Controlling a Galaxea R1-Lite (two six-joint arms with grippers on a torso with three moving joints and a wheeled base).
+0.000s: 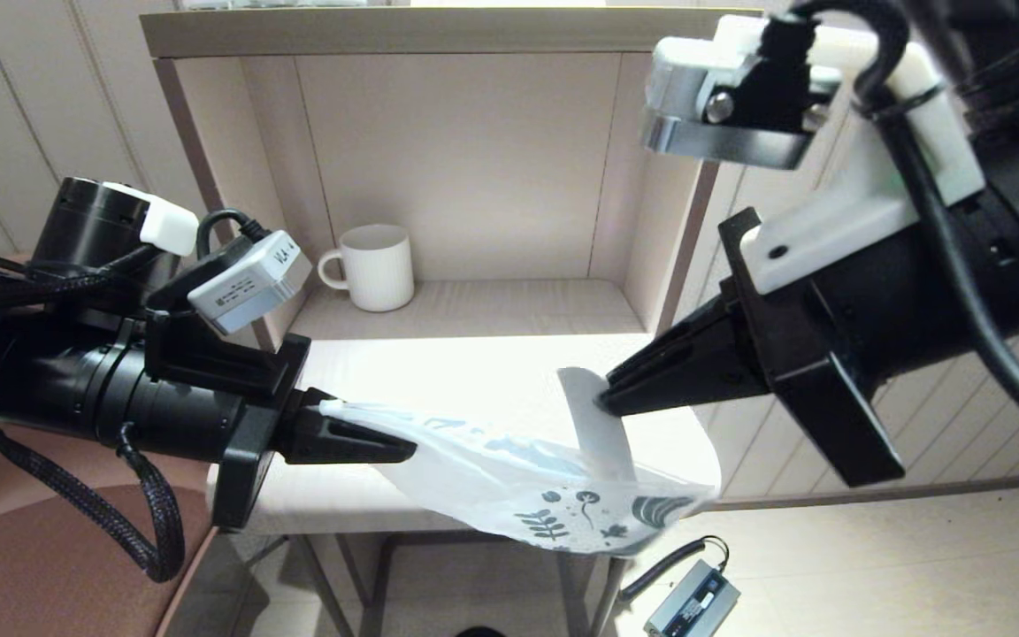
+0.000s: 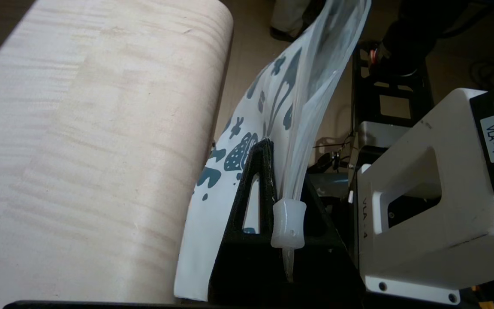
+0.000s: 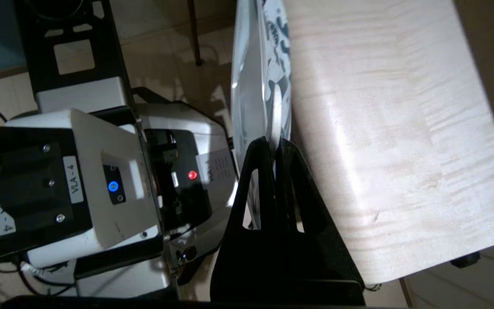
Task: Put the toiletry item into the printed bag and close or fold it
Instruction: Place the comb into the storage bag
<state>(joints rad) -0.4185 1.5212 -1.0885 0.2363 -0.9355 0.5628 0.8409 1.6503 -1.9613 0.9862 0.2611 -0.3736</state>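
**Comb pinched above bag mouth, bag held off table edge**

Bag (image 1: 518,482) hanging in the air over the near edge of the pale wood table (image 1: 474,372), stretched roughly level, printed end with dark teal leaves and flowers sagging toward the right and low. Gripped at its plain end by the left gripper (image 1: 403,449), fingers pressed together on the plastic beside a small white slider clip (image 2: 289,225). In the left wrist view, film (image 2: 298,107) rising away from the closed fingers, prints facing the table side.

Comb (image 1: 600,425) standing nearly upright, tilted slightly, upper end pinched in the right gripper (image 1: 605,400), lower end reaching down to the bag's top edge near the printed part. Cannot tell from the head view whether that end sits inside the film or only against it. In the right wrist view, comb (image 3: 276,111) edge-on between closed black fingers, bag (image 3: 249,86) just beside it, table to one side.

White ribbed mug (image 1: 375,265) back in the shelf alcove, well apart from both grippers. Small grey box (image 1: 693,603) with a cable on the floor below.
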